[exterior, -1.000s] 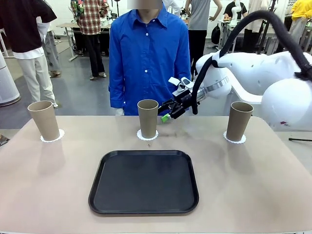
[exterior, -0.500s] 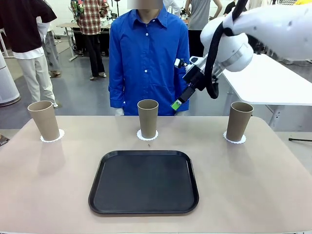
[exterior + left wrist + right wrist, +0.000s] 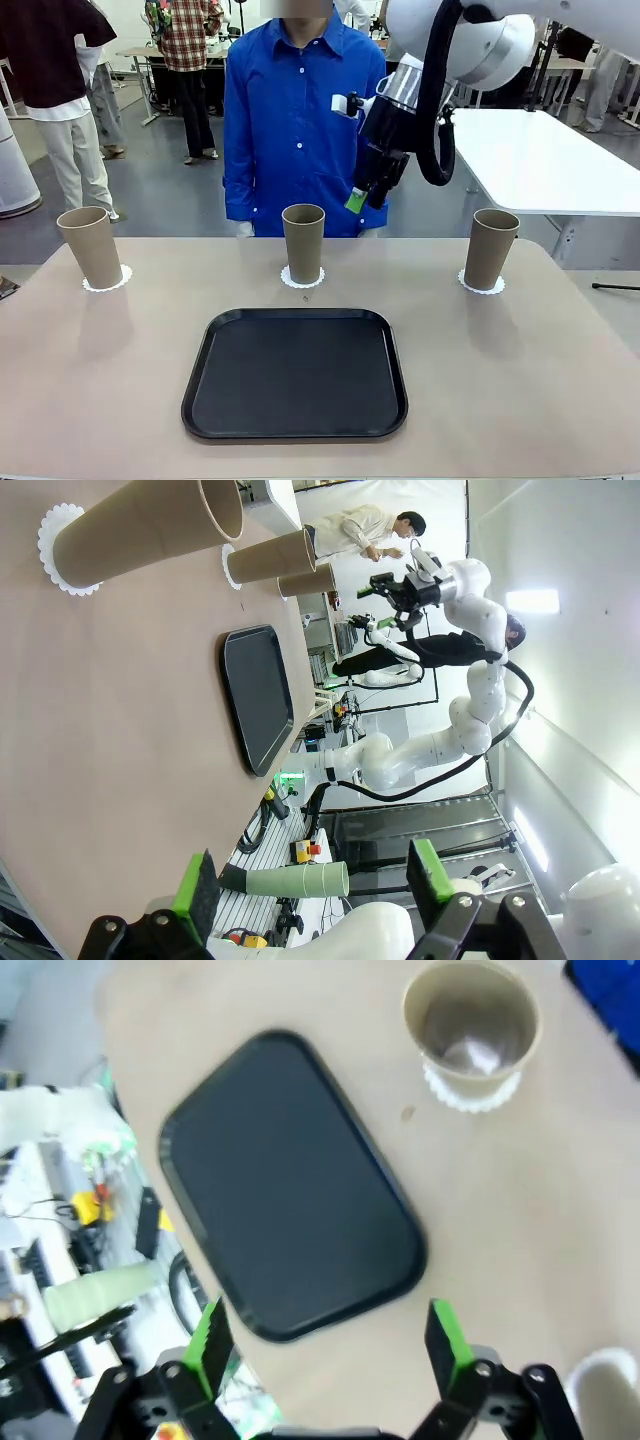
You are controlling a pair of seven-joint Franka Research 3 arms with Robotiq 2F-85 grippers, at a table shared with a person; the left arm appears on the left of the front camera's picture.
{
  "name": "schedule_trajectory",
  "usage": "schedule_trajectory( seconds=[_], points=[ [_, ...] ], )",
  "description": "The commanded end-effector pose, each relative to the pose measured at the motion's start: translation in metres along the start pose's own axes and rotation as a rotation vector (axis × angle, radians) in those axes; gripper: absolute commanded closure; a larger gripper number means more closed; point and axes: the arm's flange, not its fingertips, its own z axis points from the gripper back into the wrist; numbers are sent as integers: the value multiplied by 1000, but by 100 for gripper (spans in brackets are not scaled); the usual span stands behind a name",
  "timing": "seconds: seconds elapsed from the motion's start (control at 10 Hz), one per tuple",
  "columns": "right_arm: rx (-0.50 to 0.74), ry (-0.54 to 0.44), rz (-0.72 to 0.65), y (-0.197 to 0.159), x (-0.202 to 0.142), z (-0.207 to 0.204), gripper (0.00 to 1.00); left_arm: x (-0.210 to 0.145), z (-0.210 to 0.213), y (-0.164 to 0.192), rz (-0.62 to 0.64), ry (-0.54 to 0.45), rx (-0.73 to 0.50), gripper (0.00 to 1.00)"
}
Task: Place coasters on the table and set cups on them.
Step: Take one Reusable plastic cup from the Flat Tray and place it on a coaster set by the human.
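Three cups stand upright on the table (image 3: 560, 380), long axis vertical, wide rims up, each on its own coaster: left cup (image 3: 90, 246) on left coaster (image 3: 107, 281), middle cup (image 3: 303, 243) on middle coaster (image 3: 301, 279), right cup (image 3: 491, 248) on right coaster (image 3: 481, 285). All three sit in a row along the far edge, well apart from each other. Black tray (image 3: 295, 373) lies flat nr the table's centre, just in front of the middle cup, nothing on it.

Right gripper (image 3: 364, 196) hangs in the air above and to the right of the middle cup, fingers pointing down, apart from the cup, holding nothing. Right wrist view looks down on tray and middle cup w/ its lacy coaster edge showing round the base; green pads (image 3: 209, 1341) are spread wide, empty gap between.

Left gripper (image 3: 312, 882) in its own wrist view: pads spread apart, nothing between them; cups appear sideways there since the view is rolled.

Person in blue shirt (image 3: 300, 110) stands at the far side, behind the middle cup.
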Motion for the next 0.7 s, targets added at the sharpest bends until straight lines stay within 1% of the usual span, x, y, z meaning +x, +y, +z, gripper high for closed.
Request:
schedule_trajectory(
  seconds=[0.0,0.1,0.2,0.3,0.6],
  points=[
    [-67,78,-61,11,1,13,0,-1,0,-3,-2,-4,2,0],
    [-93,100,-64,13,-1,14,0,-1,0,-3,-2,-4,2,0],
    [-105,108,-41,7,-4,14,0,-1,0,-3,-2,-4,2,0],
    [-62,61,-45,17,-3,13,0,-1,0,-3,-2,-4,2,0],
    [-62,61,-45,17,-3,13,0,-1,0,-3,-2,-4,2,0]
  ],
)
